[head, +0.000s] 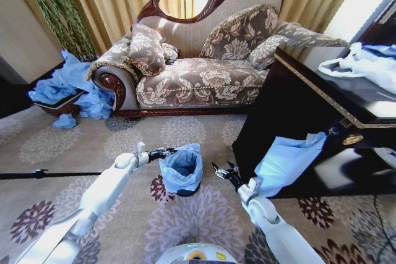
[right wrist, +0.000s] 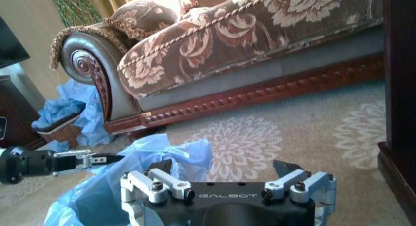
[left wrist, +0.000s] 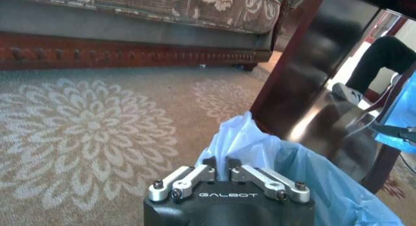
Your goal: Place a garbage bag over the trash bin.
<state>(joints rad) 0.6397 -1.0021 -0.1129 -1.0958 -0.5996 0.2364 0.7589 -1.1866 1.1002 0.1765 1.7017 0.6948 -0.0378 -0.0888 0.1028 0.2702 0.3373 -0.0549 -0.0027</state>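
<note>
The trash bin (head: 187,191) stands on the carpet in front of me, only its black base showing under the garbage bag (head: 181,168). The light-blue bag drapes over the bin with its mouth open upward. My left gripper (head: 168,151) is at the bag's left rim, and in the left wrist view its fingers (left wrist: 209,162) are shut on a peak of the thin plastic (left wrist: 244,136). My right gripper (head: 223,171) hovers just right of the bin, open and holding nothing. In the right wrist view it (right wrist: 224,167) sits beside the bag (right wrist: 165,150), apart from it.
A dark wooden cabinet (head: 297,100) stands close on the right, a flat light-blue sheet (head: 286,160) hanging from it and white bags (head: 365,66) on top. The sofa (head: 198,78) is behind. A wicker basket (head: 59,106) with blue bags sits far left.
</note>
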